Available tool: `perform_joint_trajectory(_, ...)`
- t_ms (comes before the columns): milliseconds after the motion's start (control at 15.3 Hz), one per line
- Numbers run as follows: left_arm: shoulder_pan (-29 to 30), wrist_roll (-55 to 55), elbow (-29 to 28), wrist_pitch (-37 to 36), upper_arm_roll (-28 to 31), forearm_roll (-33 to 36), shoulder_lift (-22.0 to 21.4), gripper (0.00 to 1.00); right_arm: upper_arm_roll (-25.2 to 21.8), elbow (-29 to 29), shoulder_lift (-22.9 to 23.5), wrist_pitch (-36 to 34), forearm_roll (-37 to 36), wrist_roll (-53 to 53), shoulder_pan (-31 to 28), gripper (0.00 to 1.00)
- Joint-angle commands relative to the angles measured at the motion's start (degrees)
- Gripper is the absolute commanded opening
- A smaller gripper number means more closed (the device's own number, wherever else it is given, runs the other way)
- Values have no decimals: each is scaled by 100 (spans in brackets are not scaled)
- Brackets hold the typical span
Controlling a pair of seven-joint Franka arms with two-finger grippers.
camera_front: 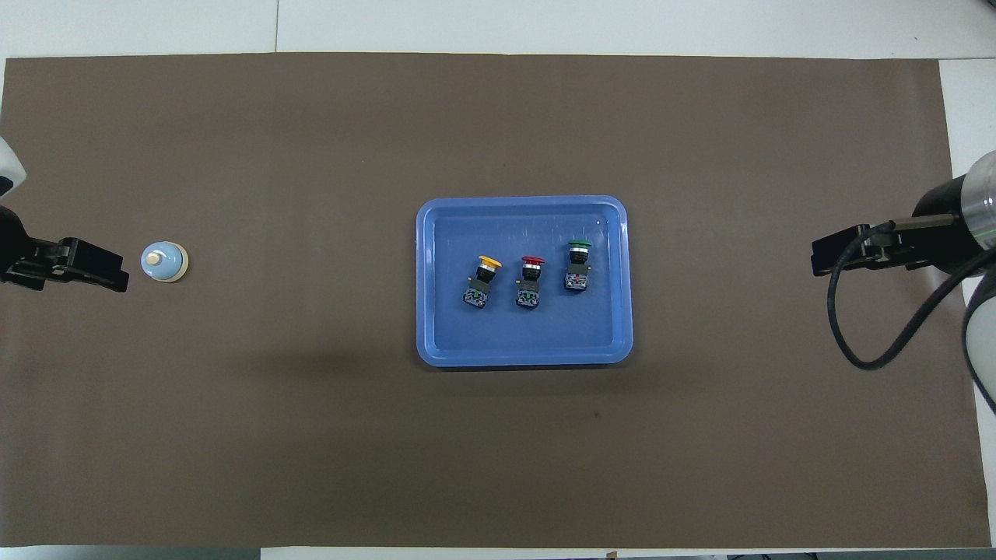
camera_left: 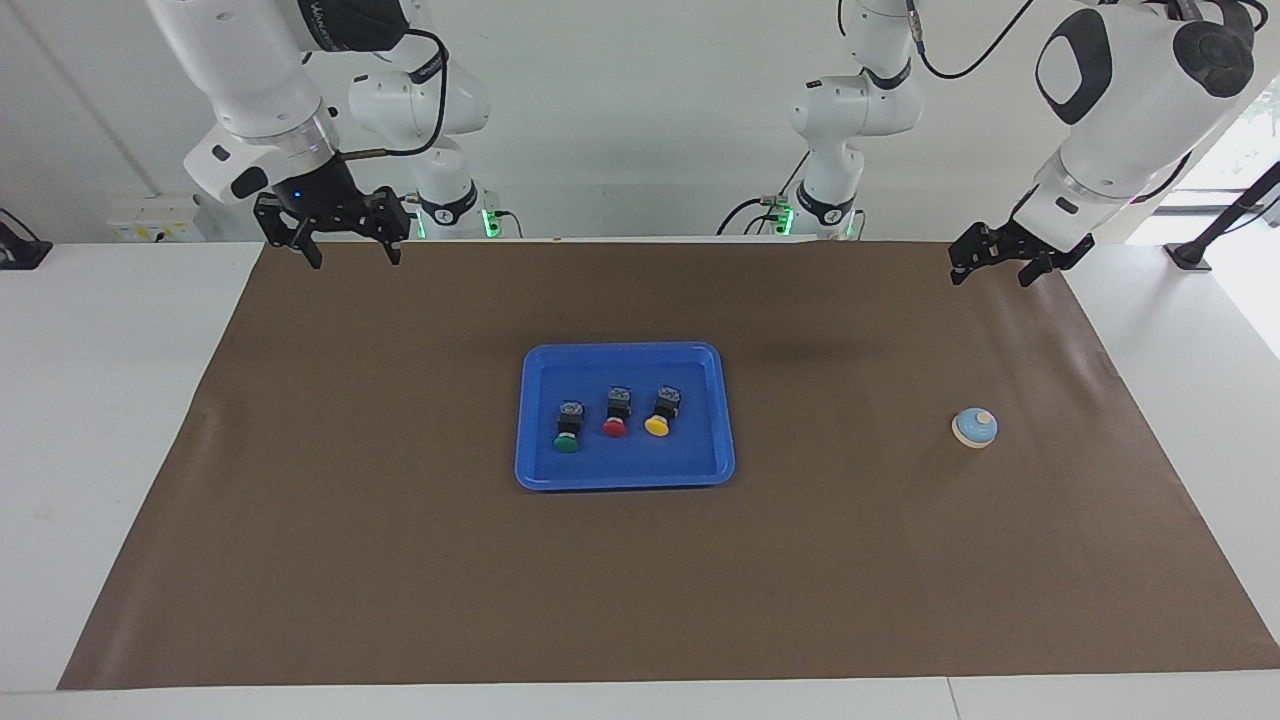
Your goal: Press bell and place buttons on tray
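Note:
The blue tray (camera_left: 690, 462) lies mid-table on the brown mat, also in the overhead view (camera_front: 467, 334). In it lie three buttons side by side: green (camera_left: 567, 436), red (camera_left: 614, 418) and yellow (camera_left: 659, 416); overhead they show as yellow (camera_front: 484, 281), red (camera_front: 531, 279) and green (camera_front: 577, 265). The light blue bell (camera_left: 974, 427) (camera_front: 164, 261) stands toward the left arm's end. My left gripper (camera_left: 990, 280) (camera_front: 109, 271) is open and empty, raised beside the bell. My right gripper (camera_left: 357, 260) (camera_front: 818, 260) is open and empty, raised over the mat's other end.
A brown mat (camera_left: 400, 560) covers most of the white table (camera_left: 100, 400). A black cable (camera_front: 840, 327) loops from the right arm's wrist over the mat's edge.

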Motion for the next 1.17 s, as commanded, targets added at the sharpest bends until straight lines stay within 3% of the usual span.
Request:
perform_joint_trajectory(0,-18,-16,-34,13,14,107,-77,100,76,24,-22,-102,-36,-127,-115,100)
perform_joint_trajectory(326,-35,-78,-165,38,5,107,-156,100,76,24,-22,-102,-36,-127,-115,100)
perform_joint_trajectory(392,-9,-78,-201,222,5,107,-165,73,76,24,-22,-102,-36,-127,-115,100)
perform_joint_trajectory(457,0,-78,-227,345,14,107,-165,34,76,24,-22,-102,-36,-127,-115,100)
perform_joint_trajectory(522,26,-87,-288,416,31,107,-174,5,76,24,-22,-102,-36,-127,-115,100)
perform_joint_trajectory(587,131,-87,-333,478,31,107,-174,0,76,24,-22,-102,-36,-127,-115,100)
perform_joint_trajectory(914,746,27,-1149,1820,23,107,10,0,76,24,-22,-102,-36,-127,-115,100)
perform_joint_trajectory(1110,852,63,-1238,2559,23,107,615,0,76,24,-22,-102,-36,-127,-115,100)
